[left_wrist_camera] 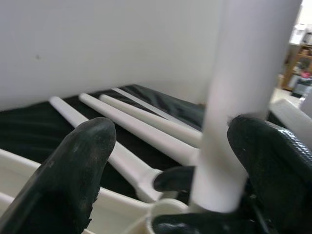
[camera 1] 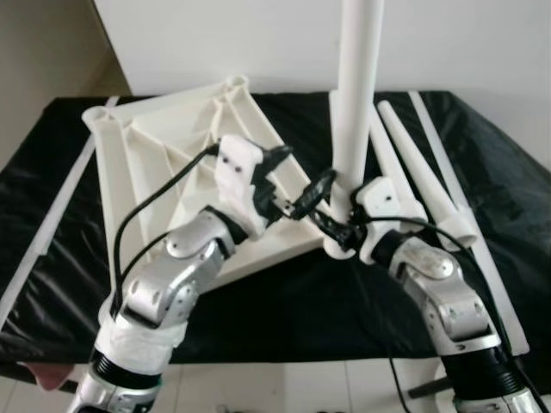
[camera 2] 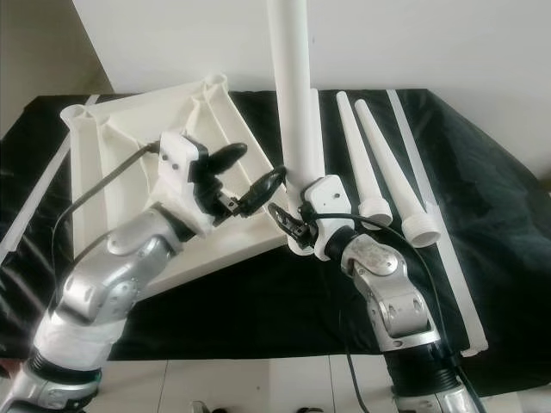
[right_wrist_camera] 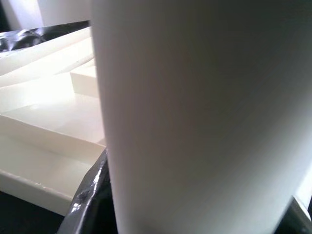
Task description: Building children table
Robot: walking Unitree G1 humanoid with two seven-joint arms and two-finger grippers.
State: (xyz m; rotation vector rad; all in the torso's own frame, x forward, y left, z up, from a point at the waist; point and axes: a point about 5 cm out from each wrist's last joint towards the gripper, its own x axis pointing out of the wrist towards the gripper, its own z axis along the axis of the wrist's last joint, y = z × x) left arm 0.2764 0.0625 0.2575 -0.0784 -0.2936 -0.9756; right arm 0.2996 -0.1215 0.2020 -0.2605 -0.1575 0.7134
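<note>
Head views first: upside-down white tabletop (camera 1: pixel 172 163) lying ribbed side up on the black-covered bench (camera 1: pixel 284 301), toward its left half, with one corner poking toward the middle. Standing upright at that corner is a white table leg (camera 1: pixel 357 95), base held beside the empty corner socket. The right hand (camera 1: pixel 338 225) is closed around the bottom of that leg. The left hand (camera 1: pixel 288 185) is spread open over the tabletop corner, just beside the leg, gripping nothing. Three spare legs (camera 2: pixel 383 168) lie side by side on the right half of the bench, thick ends toward the front edge, plus a thin white strip (camera 2: pixel 435 215) further right.

Left wrist view: both black fingers (left_wrist_camera: pixel 73 165) wide apart, the upright leg (left_wrist_camera: pixel 243 97) between them up against one finger, spare legs (left_wrist_camera: pixel 141 126) stretched out on the black cover behind.

Right wrist view: the leg (right_wrist_camera: pixel 195 117) super close up, with a bit of the tabletop's ribbing (right_wrist_camera: pixel 48 122) off to the side.
</note>
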